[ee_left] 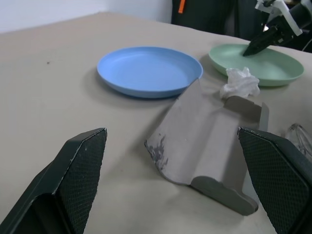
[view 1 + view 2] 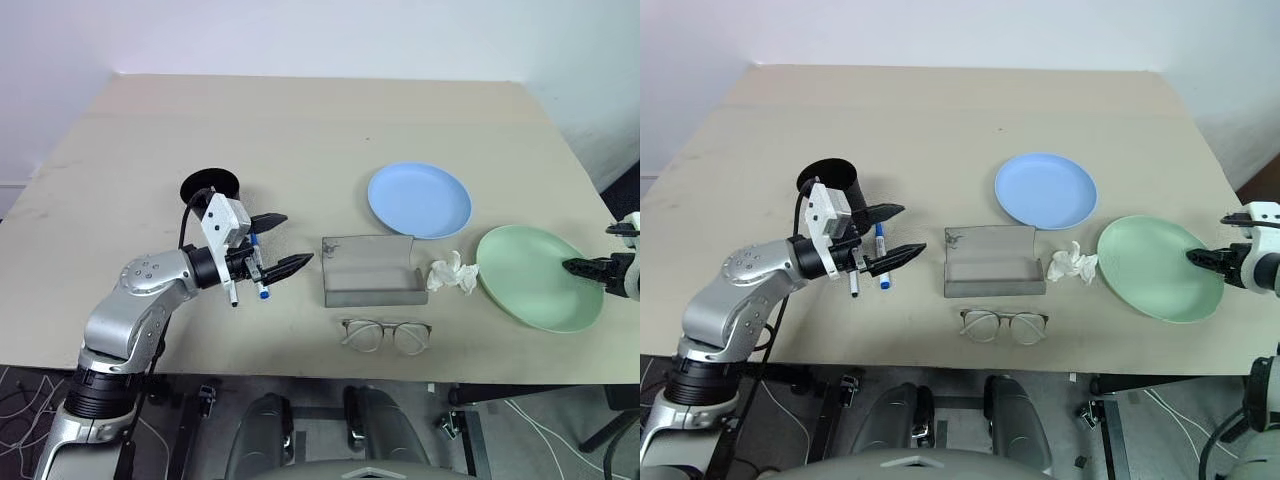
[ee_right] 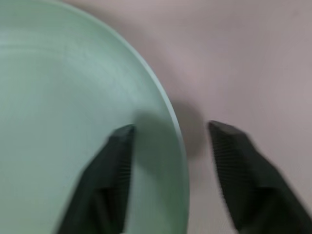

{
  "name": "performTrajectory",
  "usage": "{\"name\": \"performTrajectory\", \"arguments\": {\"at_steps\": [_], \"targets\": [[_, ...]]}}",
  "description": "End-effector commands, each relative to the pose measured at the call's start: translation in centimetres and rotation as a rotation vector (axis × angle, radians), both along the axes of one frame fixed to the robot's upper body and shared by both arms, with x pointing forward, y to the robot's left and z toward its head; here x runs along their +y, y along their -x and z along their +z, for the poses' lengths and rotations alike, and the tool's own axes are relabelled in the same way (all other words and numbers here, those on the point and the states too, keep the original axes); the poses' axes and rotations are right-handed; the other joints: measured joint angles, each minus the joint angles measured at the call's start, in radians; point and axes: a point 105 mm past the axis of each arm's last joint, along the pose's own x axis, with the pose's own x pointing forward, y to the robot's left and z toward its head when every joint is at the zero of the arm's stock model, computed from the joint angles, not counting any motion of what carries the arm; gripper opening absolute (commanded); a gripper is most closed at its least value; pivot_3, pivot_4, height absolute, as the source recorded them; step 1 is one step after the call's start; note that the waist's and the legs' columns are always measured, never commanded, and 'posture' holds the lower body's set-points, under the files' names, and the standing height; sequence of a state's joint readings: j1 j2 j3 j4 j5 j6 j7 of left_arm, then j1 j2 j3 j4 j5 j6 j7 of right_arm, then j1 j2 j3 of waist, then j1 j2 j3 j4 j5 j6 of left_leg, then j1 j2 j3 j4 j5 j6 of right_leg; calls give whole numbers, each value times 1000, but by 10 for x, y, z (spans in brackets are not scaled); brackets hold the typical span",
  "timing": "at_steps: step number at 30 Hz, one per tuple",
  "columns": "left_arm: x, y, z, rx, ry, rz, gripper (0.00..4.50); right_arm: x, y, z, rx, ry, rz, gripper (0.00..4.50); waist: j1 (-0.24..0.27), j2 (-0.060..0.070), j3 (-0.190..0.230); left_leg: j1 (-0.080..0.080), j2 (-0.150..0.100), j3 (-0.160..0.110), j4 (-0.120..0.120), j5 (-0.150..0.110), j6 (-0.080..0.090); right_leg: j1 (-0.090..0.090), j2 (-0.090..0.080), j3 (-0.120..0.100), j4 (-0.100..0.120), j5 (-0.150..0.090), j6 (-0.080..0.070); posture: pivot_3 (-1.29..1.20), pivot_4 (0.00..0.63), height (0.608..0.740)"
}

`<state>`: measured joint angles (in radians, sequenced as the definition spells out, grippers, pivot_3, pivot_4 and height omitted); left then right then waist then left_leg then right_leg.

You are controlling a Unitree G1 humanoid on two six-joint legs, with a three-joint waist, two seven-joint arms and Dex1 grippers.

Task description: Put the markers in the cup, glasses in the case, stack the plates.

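The right gripper's (image 3: 168,170) fingers straddled the mint plate's (image 2: 530,285) rim, spread; closing off-centre might tip it. Left fingers (image 1: 80,165) stood spread, empty.

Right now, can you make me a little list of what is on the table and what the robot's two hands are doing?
table: beige top
blue plate: lies flat, apart from the green one
green plate: lies flat near the table's right edge
right gripper: fingers straddle the green plate's rim, not closed on it
left gripper: open, hovers above the markers
markers: lie beside the cup
cup: black, upright
case: grey, open
glasses: lie in front of the case
tissue: crumpled, between case and green plate
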<state>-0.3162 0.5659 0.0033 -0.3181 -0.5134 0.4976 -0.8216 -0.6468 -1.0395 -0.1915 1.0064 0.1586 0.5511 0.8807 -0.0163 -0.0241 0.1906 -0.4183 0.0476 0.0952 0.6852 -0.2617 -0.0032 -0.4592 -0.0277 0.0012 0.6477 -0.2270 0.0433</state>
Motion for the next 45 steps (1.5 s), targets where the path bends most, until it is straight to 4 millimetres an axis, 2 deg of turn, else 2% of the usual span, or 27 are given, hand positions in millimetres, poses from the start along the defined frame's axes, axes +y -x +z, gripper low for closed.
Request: {"name": "performTrajectory", "arguments": {"at_steps": [1,5,9,20,26,29,32,36,45], "targets": [[-2,1,10,-38,5,-8,4500,-3,-2,7,-29,12,1,1252,0,0,0,0,0,0,0,0,0,0,0,0,0,0,0,0,150,701],[-3,0,9,-34,6,-3,4500,0,-1,11,-13,39,49,32,-5,-3,-2,1,0,1,0,0,0,1,0,0,0,1,1,0,150,701],[-5,0,10,-34,10,-7,4500,4,-6,30,-75,30,78,32,-5,-4,-1,12,0,4,0,0,0,10,0,5,0,-1,3,0,150,701],[-4,-4,9,-37,12,-18,4500,45,-22,123,-418,-99,232,32,0,-3,-1,9,1,8,-2,1,1,3,1,9,0,0,3,0,150,701],[-1,-3,9,-40,13,-8,4500,59,-29,150,-503,-128,266,32,1,-2,-1,6,0,10,-2,0,3,0,0,12,0,1,2,0,150,701],[1,-2,10,-41,13,-3,4500,79,-42,168,-549,-188,291,32,-6,-2,-1,6,1,11,-2,0,3,-1,0,13,0,1,2,0,150,701],[4,-3,10,-47,13,13,4500,94,-63,165,-516,-227,251,32,-12,-2,-1,7,1,11,-2,0,3,-1,1,13,0,1,2,0,150,701],[5,-1,8,-47,11,18,4500,109,-86,150,-464,-281,198,32,-11,-2,-1,7,1,11,-2,0,3,-1,1,13,0,2,1,0,150,701],[9,0,6,-56,3,31,4500,140,-123,97,-340,-277,127,32,1,-2,-1,-8,0,12,-2,-1,4,-13,1,13,0,5,3,0,150,701]]}}
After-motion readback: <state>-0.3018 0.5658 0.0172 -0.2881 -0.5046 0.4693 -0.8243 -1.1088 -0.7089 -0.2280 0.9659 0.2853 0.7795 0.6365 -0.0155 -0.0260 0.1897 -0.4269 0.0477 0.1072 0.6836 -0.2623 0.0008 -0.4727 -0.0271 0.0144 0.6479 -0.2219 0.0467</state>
